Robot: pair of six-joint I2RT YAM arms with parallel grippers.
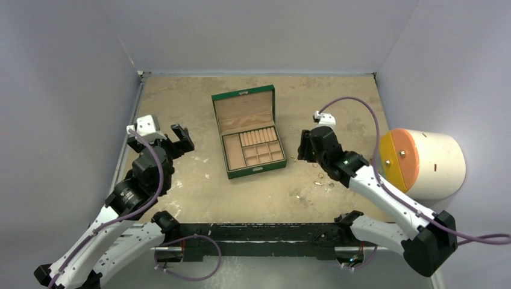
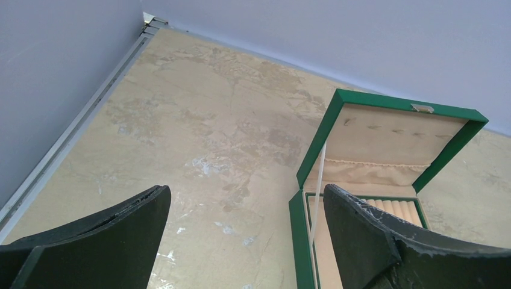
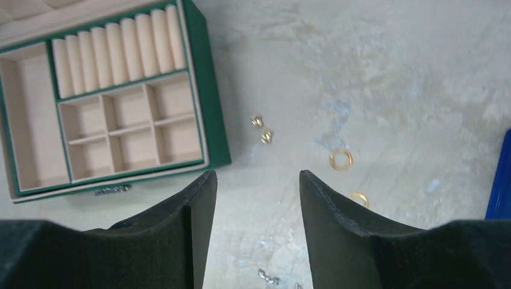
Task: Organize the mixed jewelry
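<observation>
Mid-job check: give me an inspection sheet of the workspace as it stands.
Surface: tan table, scuffed.
Job's things: gold studs, gold rings, silver bits loose right of the open box; visible compartments empty.
Clutter: blue object, mostly out of frame.
Grippers: left gripper open, empty; right gripper open above the jewelry, empty.
Cables: purple cables loop off both arms, clear of jewelry.
Surroundings: grey walls; white drum at right.

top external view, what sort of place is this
Probably a robot lab test cell: two robot arms bolted at the edge of a worn table, plain walls boxing it in, a green jewelry box set out as a prop.
</observation>
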